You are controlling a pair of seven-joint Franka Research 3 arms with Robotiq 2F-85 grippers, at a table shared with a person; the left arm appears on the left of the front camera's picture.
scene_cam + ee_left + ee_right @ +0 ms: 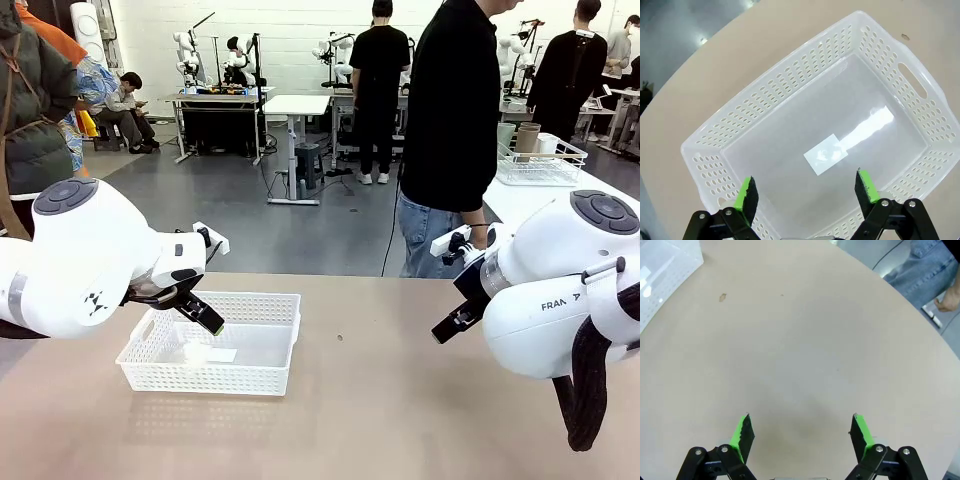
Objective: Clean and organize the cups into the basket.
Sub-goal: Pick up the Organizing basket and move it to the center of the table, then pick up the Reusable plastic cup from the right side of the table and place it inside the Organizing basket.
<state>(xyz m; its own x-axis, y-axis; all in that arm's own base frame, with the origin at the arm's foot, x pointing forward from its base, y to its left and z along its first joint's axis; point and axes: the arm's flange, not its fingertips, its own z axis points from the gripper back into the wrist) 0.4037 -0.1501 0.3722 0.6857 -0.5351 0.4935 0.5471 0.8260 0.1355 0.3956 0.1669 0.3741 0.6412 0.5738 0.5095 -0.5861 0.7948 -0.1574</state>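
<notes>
Front view: white basket [200, 378] on the left part of the table [380, 410], close to the far edge, holding no cups. Left gripper [210, 320] poised above the basket's middle, touching nothing. Right gripper [448, 326] over bare tabletop toward the right edge, well apart from the basket. Tan cups [527, 138] stacked at the left end of a wire rack [550, 168] on another table beyond the far right corner, beside a standing person [455, 110].

Left wrist view: left gripper [807, 192] spread wide, green pads [746, 194] hovering over the basket [765, 95], looking down at a white label [826, 155] on its floor (nothing else inside).

Right wrist view: right gripper [802, 432] likewise spread wide, holding nothing, above plain table [800, 340]; basket corner [665, 270] at upper left, person's hand [946, 301] past the table's edge.
</notes>
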